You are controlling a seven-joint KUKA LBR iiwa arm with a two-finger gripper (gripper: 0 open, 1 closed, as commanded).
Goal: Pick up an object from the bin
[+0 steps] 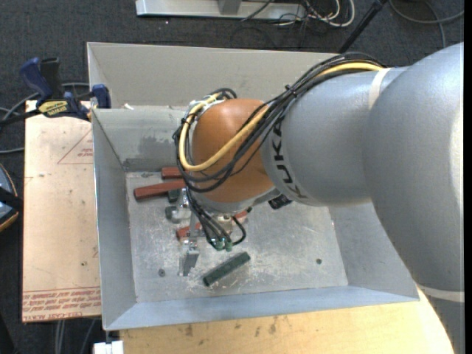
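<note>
My gripper (189,262) hangs low over the bin's floor, left of centre, under the arm's orange cover. A dark green bar (226,269) lies on the floor just to its right, near the front wall and apart from it. A small orange-red piece (182,233) sits right beside the gripper's upper part; whether it touches is unclear. Further left and back lies a reddish-brown bar (151,191), with another red piece (170,172) behind it, partly hidden by the cover.
The arm reaches in from the right and hides the bin's centre and back right. A small dark thing (279,203) peeks out under the arm. Bare floor shows at the front right and along the left wall.
</note>
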